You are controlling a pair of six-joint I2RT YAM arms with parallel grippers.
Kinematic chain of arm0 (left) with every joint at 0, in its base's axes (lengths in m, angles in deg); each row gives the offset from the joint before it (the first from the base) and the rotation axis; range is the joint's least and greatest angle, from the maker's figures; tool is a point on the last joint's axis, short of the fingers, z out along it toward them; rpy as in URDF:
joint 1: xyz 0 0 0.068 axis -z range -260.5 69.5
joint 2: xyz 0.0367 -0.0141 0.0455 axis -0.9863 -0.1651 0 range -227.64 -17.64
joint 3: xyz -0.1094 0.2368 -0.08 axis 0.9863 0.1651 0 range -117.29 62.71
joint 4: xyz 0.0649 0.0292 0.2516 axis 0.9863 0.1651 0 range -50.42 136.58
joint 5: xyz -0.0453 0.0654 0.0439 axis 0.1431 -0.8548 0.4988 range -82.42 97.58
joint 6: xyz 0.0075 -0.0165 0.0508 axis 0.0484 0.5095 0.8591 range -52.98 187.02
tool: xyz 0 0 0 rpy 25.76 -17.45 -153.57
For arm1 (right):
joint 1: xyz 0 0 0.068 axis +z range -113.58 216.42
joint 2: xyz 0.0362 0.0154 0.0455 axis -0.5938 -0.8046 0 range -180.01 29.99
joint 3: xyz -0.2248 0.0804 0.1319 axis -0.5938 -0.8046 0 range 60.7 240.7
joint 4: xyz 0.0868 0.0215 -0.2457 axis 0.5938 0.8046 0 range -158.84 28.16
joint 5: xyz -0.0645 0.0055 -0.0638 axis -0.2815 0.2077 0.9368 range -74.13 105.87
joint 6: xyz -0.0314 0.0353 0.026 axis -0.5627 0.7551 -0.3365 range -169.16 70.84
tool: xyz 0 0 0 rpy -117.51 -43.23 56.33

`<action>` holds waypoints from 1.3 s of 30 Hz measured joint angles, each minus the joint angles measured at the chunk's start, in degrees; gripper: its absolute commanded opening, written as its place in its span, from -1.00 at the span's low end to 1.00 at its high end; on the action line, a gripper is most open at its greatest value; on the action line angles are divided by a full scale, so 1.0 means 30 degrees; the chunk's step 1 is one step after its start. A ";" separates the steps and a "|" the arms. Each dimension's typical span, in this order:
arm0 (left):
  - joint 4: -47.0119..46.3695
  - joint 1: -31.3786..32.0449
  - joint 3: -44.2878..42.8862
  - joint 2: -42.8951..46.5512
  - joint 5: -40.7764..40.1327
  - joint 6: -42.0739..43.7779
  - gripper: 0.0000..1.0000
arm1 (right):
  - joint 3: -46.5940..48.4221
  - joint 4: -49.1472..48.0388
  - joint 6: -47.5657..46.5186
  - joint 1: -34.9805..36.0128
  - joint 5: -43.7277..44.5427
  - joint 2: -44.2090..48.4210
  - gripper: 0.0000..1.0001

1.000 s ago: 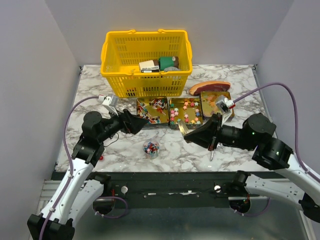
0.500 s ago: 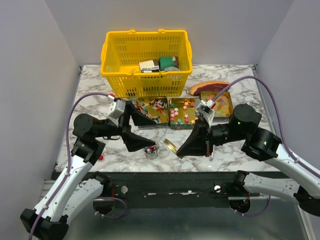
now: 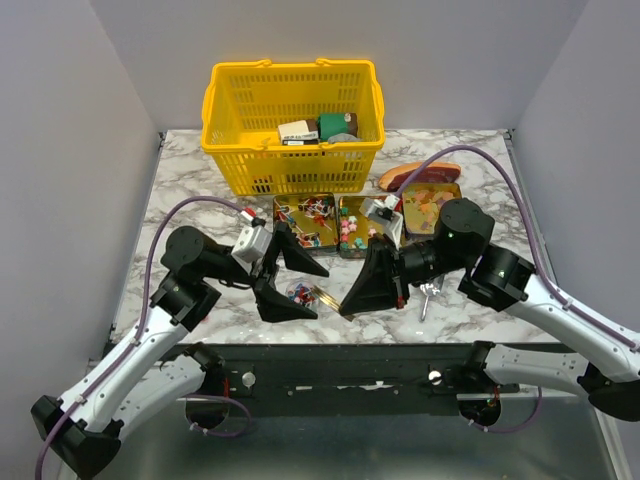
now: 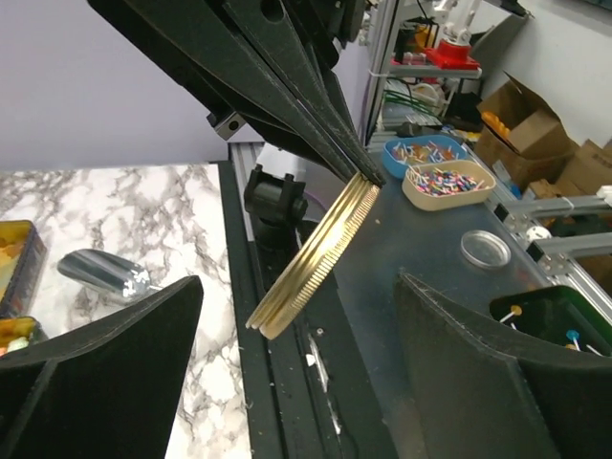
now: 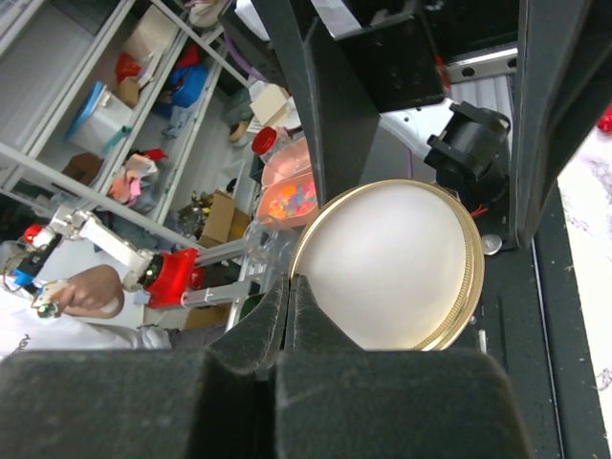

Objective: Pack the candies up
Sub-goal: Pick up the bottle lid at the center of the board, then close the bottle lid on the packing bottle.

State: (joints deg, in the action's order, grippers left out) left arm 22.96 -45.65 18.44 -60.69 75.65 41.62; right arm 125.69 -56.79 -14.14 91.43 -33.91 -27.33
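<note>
Lid (image 5: 387, 263) nearer jar (image 3: 299, 291), underside white

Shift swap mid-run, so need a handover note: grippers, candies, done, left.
Left gripper: open, fingers either side of the gold lid, not touching it.
Right gripper: shut on that lid, held on edge.
Candies: most in three open tins behind; some in the small jar by the left gripper.
Done: jar partly loaded.
Left: lid not yet on the jar; more candies may need moving.
</note>
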 measured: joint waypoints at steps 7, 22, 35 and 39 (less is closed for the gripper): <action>0.0976 0.0823 -0.0073 -0.0714 -0.0211 0.0911 -0.33 | -0.0007 -0.0510 0.0510 0.0000 -0.0284 -0.0189 -0.92; 0.1341 0.1588 0.1341 0.1581 -0.3949 -0.1545 -0.90 | -0.1945 -0.1617 0.1894 -0.0255 0.2783 0.0597 -0.03; 0.7723 0.1603 0.1464 0.0736 -1.4120 -0.4867 -1.00 | -0.6564 -0.0233 0.1253 -0.0532 1.5766 0.5836 0.15; 0.9063 0.1603 0.2441 0.0714 -1.7486 -0.6142 -1.00 | -0.7970 0.0357 0.1282 -0.0539 1.7369 0.6237 0.15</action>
State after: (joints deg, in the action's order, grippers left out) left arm 50.15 -40.84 25.76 -58.54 23.20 23.19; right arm 101.78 -55.72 -10.29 89.81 18.20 -8.62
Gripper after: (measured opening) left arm 0.093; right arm 0.574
